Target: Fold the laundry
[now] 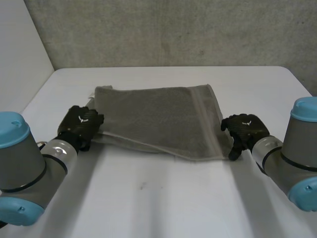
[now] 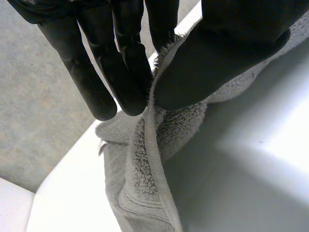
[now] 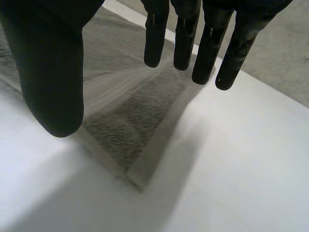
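I see the grey towel lying folded near the middle of the white table, its upper layer set a little askew so that a strip of the lower layer shows along the near edge. At the towel's left edge, my left hand has hold of it: in the left wrist view the thumb presses the hemmed edge of the towel against the fingers, and the cloth there is raised off the table (how much of the edge is lifted I cannot tell). My right hand sits just beside the near right corner; in the right wrist view its fingers are straight and spread away from the thumb, holding nothing, with the towel's corner flat on the table below the gap between them. Both grey arms come in from the left and right sides. A grey wall stands behind the table.
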